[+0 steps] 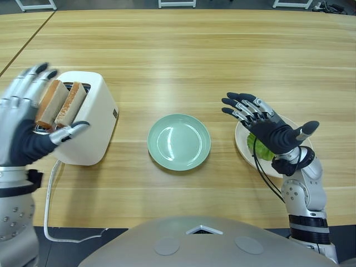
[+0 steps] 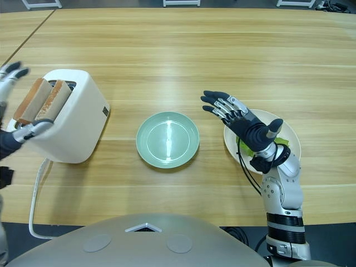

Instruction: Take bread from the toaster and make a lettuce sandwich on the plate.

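A white toaster (image 1: 92, 130) stands at the left of the wooden table with two slices of bread (image 1: 61, 103) sticking up from its slots. My left hand (image 1: 25, 119) is open right at the toaster's left side, fingers spread beside the bread, thumb above the toaster's near top edge. An empty green plate (image 1: 179, 141) lies in the middle. At the right a cream plate (image 2: 286, 133) holds green lettuce (image 1: 261, 148). Over that plate hovers my right hand (image 1: 261, 122), open, palm turned inward, partly hiding the lettuce.
The toaster's white cord (image 1: 50, 206) runs down off the table's near edge at the left. Beyond the plates the wooden tabletop (image 1: 194, 50) stretches away bare. Chair or table legs stand on the floor at the far edge.
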`<state>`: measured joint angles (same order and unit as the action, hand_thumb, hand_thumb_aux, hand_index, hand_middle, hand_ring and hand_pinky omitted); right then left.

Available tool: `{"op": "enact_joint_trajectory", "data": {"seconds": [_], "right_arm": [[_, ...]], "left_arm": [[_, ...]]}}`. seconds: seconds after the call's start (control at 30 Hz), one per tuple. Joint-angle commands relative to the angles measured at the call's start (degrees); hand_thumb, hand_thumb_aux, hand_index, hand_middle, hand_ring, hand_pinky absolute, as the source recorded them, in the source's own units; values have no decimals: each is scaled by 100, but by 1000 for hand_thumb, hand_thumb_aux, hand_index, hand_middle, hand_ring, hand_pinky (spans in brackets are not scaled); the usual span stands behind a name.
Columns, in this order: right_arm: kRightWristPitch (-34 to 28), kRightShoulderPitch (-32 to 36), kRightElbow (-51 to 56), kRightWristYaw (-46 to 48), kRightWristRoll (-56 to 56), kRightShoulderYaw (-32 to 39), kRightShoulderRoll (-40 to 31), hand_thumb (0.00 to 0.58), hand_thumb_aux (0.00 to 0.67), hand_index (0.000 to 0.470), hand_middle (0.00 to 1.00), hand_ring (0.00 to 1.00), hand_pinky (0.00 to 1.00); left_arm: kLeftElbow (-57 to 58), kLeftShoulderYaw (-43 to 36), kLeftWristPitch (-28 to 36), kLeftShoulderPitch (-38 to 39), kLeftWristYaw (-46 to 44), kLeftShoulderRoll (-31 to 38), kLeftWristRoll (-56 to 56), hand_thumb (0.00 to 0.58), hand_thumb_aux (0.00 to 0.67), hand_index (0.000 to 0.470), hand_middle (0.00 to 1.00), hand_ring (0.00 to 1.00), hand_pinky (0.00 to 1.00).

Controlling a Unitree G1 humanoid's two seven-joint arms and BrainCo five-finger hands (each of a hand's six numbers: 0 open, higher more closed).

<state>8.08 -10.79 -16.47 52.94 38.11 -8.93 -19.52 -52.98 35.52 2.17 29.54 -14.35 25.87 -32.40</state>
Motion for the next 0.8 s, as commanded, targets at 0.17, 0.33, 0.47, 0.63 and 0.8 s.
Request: {"op": "enact_joint_trajectory", "data": {"seconds": [0.17, 0.33, 0.47, 0.63, 0.8], "right_arm": [[24, 29, 88, 15, -59, -14, -14, 0, 0, 0, 0, 0, 0], [59, 16, 81, 13, -89, 0, -12, 0, 0, 0, 0, 0, 0], [78, 1, 64, 12, -103, 12, -13, 0, 0, 0, 0, 0, 0], [97, -3, 65, 18, -129, 17, -10, 0, 0, 0, 0, 0, 0], [138, -111, -35, -28, -157, 1, -1, 0, 0, 0, 0, 0, 0]], "left_arm": [[1118, 813, 137, 84, -25, 363, -529, 0, 0, 0, 0, 0, 0], [1789, 666, -19, 67, 156, 455, -691, 66, 39, 28, 0, 0, 0], [2178, 517, -120, 19, 248, 501, -691, 212, 137, 96, 0, 0, 0], [2472, 186, -231, -79, 379, 485, -646, 194, 123, 87, 0, 0, 0], [2678, -10, -307, -236, 430, 555, -536, 212, 137, 96, 0, 0, 0]]}}
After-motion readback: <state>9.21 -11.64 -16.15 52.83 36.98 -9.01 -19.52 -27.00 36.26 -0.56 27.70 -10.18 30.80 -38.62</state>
